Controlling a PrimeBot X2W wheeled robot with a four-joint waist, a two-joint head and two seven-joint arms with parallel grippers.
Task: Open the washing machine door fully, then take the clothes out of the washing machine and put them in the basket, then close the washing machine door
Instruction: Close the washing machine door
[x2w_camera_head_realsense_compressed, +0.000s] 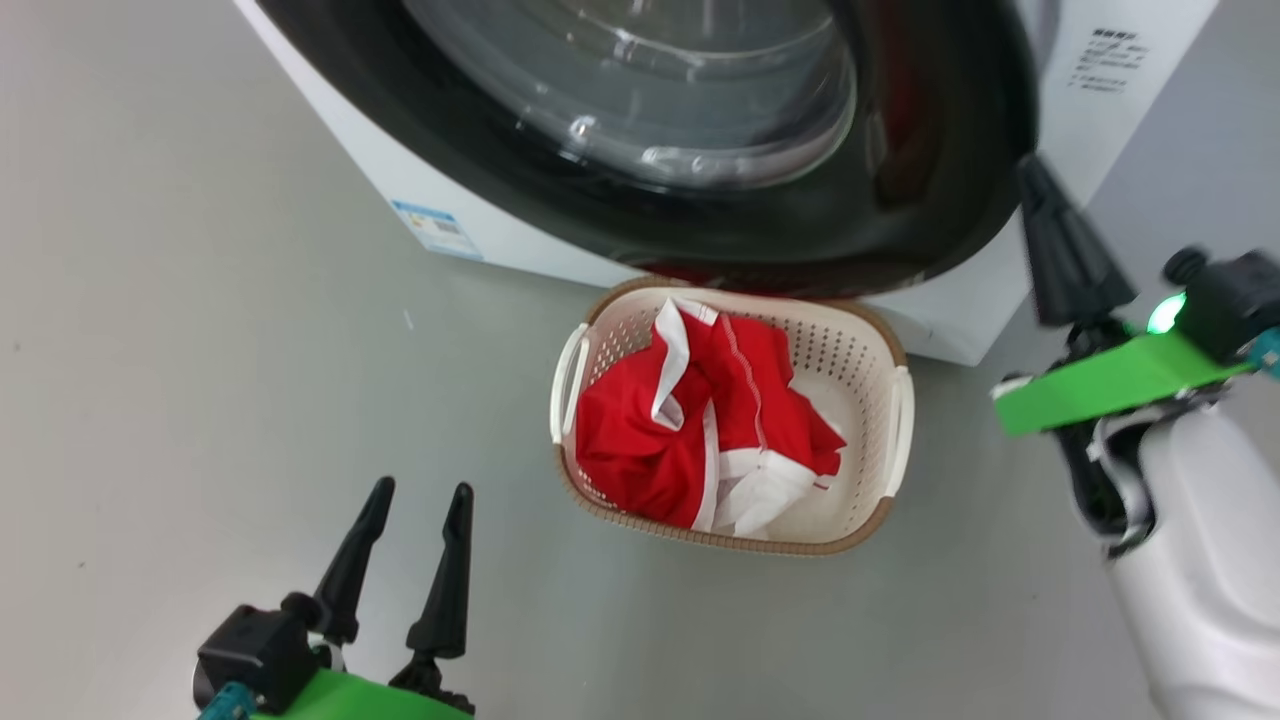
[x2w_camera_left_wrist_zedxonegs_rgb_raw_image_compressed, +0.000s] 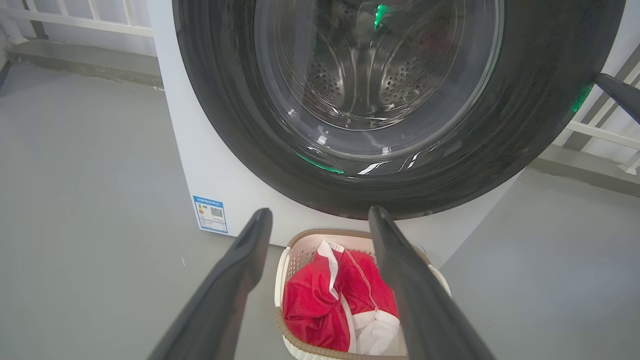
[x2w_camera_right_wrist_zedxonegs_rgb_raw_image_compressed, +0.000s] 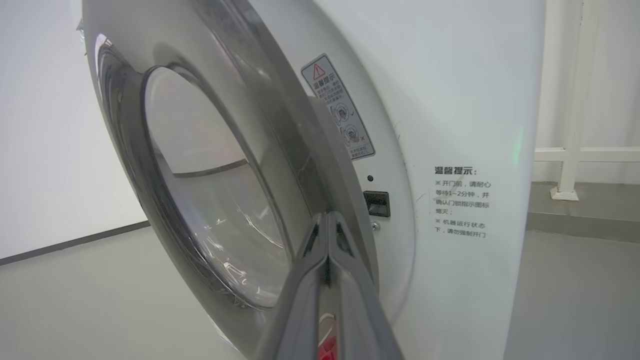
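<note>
Floor: grey, with everything below standing on it or hanging above it.
Left gripper: low at the left, fingers spread wide apart, nothing between them; well apart from the basket.
Sticker: small blue label on the machine's lower left front.
Basket: on the floor just in front of the machine, under the door's lower rim.
Clothes: red with white trim, bunched inside the basket.
Drum: seen through the glass in the left wrist view; no red shows in it.
Door: stands almost against the machine, but the right wrist view shows a gap at its free edge, so it looks unlatched.
Washing machine: white, behind the door.
Right gripper: fingers clenched together on nothing, tip at the door's right edge; touching or just beside, I cannot tell.
Done: door opened and clothes moved to the basket, by the look of it.
Left: pushing the door home until it shuts.
</note>
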